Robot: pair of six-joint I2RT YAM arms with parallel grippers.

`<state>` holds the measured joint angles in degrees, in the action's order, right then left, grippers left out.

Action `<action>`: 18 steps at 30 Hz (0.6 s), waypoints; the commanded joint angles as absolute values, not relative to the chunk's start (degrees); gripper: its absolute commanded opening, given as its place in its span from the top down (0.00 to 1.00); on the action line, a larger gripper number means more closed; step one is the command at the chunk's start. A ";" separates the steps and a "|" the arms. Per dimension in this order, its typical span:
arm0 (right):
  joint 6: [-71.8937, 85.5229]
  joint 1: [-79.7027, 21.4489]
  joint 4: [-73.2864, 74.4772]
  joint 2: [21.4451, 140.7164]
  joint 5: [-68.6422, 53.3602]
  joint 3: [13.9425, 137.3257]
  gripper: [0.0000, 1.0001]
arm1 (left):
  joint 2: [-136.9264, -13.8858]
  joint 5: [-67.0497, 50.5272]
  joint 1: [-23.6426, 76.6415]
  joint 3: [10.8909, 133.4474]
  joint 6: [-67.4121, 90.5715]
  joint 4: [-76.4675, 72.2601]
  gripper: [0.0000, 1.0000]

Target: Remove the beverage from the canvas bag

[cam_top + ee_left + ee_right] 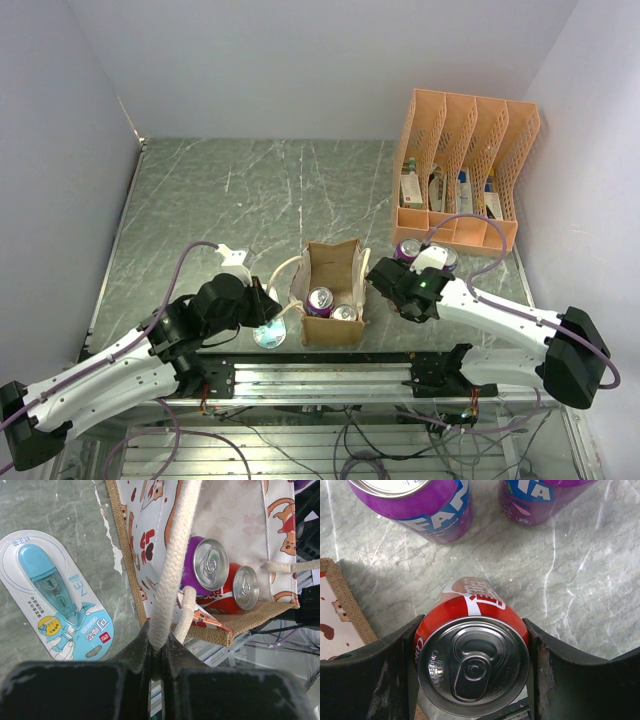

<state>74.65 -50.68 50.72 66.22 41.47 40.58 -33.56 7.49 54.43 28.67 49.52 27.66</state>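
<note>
Purple cans (427, 510) three, red cans (470, 650) two

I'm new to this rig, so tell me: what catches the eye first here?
The left gripper pinches the cream rope handle of the bag in the middle, with two drinks inside. Just right of the bag, the right gripper clamps a red can, next to two purple cans.
</note>
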 commanded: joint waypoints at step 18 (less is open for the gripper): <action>72.35 -50.62 48.42 64.64 43.02 40.90 0.39 | -31.57 7.39 54.25 28.09 49.84 29.62 0.93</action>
<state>72.97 -50.68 49.91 67.07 40.73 40.58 -32.14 7.49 54.43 28.64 49.54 28.53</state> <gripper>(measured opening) 0.651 0.125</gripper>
